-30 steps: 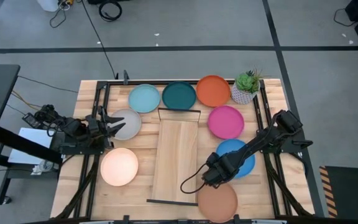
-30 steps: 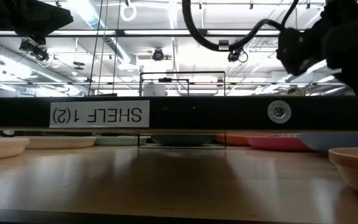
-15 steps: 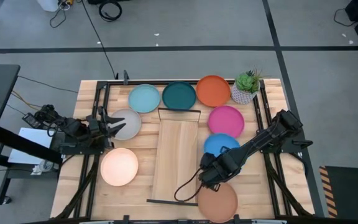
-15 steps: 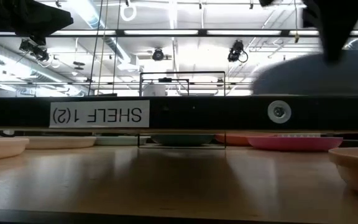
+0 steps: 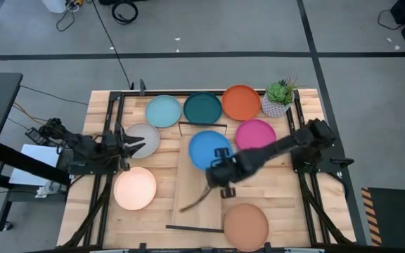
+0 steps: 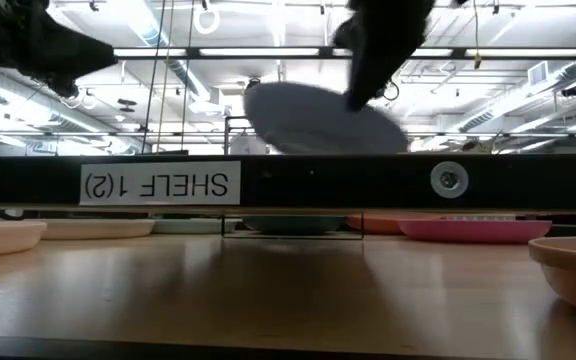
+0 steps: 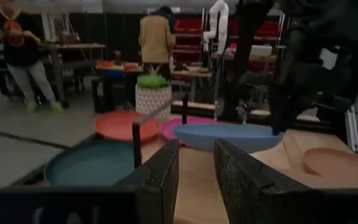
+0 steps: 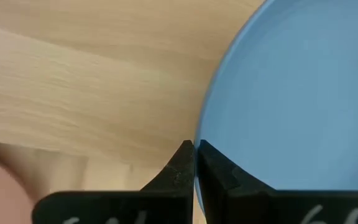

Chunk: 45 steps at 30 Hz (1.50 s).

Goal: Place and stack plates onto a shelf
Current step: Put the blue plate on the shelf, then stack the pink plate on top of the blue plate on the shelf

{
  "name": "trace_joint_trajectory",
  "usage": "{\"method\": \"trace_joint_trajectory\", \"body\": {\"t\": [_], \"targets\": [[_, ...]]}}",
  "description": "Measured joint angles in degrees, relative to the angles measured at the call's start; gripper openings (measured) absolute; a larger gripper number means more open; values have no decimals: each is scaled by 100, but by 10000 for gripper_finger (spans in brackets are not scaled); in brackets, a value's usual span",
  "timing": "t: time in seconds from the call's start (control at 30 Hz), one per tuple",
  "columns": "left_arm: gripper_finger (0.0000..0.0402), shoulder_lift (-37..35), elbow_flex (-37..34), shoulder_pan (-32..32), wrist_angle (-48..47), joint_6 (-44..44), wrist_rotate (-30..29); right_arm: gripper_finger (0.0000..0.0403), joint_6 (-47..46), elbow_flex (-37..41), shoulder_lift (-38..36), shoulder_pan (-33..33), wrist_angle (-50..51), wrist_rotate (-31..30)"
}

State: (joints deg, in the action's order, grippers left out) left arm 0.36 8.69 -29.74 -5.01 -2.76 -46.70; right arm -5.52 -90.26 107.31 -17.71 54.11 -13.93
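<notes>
The blue plate hangs in the air over the far half of the shelf, a long light-wood board with black wire rails at its short ends. My right gripper is shut on the plate's near edge. In the low view the plate shows tilted, above the table. My left gripper is open, beside the grey plate at the table's left. The light blue, dark teal, orange, magenta, cream and terracotta plates lie flat on the table. My right gripper pinches the blue plate's rim between its two fingers, at the plate's near edge. The fingers come from the table's near right side, slanting down. The plate is lifted clear above the shelf and sits tilted in the hold.
A small potted plant stands at the far right corner, next to the orange plate. Black frame rails run along the table's left and right sides. People stand in the room beyond the table in the left wrist view.
My right gripper has lifted the blue plate off the table at the right of the shelf. It has carried the plate up and toward the table's left and far edge, until it hangs over the shelf's far half. The spot between the magenta and terracotta plates is now bare.
</notes>
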Motion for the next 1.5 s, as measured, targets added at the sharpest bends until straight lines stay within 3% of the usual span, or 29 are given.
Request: {"method": "trace_joint_trajectory", "body": {"t": [0.23,0.47,1.1,1.37,1.5], "targets": [[103,4,47,0,-805,-763,4,12,962,2,537,670,-330,307],[103,4,214,0,-1323,-1159,0,13,1321,-9,854,784,-355,248],[102,4,217,0,-1292,-1098,170,33,1222,-234,773,653,-237,474],[102,4,219,0,-1336,-1098,262,70,1105,-239,762,653,-393,474],[102,4,219,0,-1395,-1100,262,95,834,-513,742,646,17,465]]}}
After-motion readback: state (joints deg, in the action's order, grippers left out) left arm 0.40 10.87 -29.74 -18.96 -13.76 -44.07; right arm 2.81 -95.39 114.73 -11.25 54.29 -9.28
